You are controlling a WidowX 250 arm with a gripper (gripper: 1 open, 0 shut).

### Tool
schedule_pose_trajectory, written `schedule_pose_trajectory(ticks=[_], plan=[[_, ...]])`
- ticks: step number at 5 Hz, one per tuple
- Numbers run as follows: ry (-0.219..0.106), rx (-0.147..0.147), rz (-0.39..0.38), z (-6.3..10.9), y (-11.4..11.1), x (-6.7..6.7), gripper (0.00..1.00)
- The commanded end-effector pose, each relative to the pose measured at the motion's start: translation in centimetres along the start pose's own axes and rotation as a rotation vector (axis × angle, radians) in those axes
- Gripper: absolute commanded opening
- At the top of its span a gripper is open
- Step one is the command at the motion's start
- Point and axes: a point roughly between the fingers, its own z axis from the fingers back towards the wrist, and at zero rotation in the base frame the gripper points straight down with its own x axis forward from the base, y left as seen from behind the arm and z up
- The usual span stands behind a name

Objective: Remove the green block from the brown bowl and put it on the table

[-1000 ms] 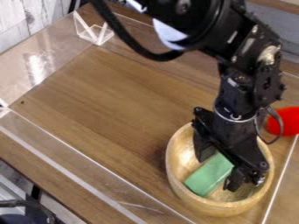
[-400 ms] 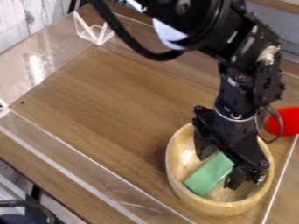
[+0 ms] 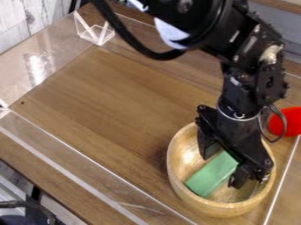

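upper end of the block hidden behind the gripper, so contact between fingers and block impossible to tell. far rim of the bowl covered by the arm, near right rim in view. red object cut off at the right edge and partly hidden behind the arm, shape unclear.

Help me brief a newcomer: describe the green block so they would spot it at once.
Find the brown bowl at the table's near right corner. The green block lies tilted inside it, under the open claw. It is flat, mint-green and rectangular, unlike the round red object outside.
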Motion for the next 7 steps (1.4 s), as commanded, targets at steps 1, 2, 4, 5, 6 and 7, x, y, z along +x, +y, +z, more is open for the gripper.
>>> schedule_pose_trajectory(ticks=[1, 2, 4, 5, 6, 7], plan=[[-0.075, -0.006, 0.01, 1.5, 0.0, 1.4, 1.0], [-0.077, -0.007, 0.015, 1.6, -0.2, 1.4, 1.0], [-0.033, 0.012, 0.012, 2.7, 0.2, 1.4, 0.0], [0.006, 0.061, 0.0, 5.8, 1.0, 1.8, 0.0], [0.048, 0.119, -0.015, 9.3, 2.2, 1.9, 0.0], [0.039, 0.129, -0.016, 8.4, 1.7, 1.4, 1.0]])
